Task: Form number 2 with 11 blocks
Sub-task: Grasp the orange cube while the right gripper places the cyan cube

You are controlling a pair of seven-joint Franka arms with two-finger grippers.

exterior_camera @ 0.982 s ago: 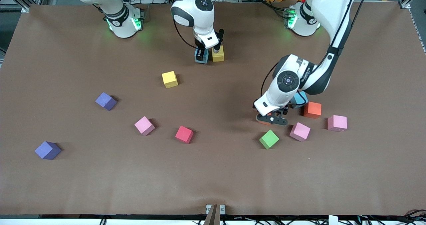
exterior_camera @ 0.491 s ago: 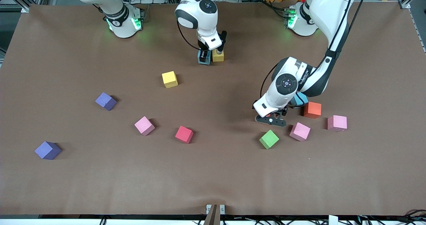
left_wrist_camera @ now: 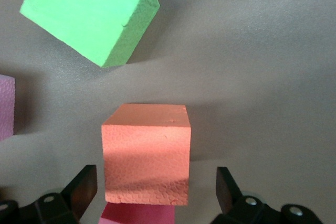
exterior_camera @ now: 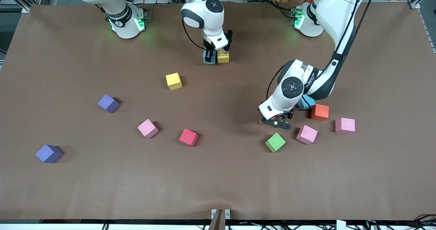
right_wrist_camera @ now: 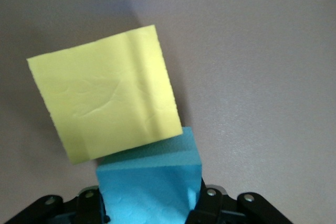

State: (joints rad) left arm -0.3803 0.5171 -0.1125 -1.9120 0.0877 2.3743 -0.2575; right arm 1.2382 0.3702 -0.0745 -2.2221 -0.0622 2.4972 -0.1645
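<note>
**Right gripper clamped on a blue block, left gripper spread around a salmon one**

From my front view the right gripper [exterior_camera: 212, 57] is down at the table near the robots' bases, with a blue block [exterior_camera: 208, 58] and a yellow block [exterior_camera: 223, 56] side by side under it. Only the right wrist view tells me the jaws are clamped on the blue block [right_wrist_camera: 149, 187], with the yellow block [right_wrist_camera: 107, 103] touching it at a skewed angle.

The left arm bends down toward its own end of the table, and its wrist hides most of what the left gripper [exterior_camera: 276, 120] is over. The left wrist view fills that in: the fingers [left_wrist_camera: 81, 190] stand wide apart on either side of a salmon-orange block [left_wrist_camera: 147, 153], not touching it. A pinkish-red edge shows just under that block; I can't say what it is. The green block [left_wrist_camera: 92, 14] lies near.

The front view also shows another blue block [exterior_camera: 308, 102] tucked under the left arm's wrist.

No digit is built yet; the other blocks lie scattered.
</note>
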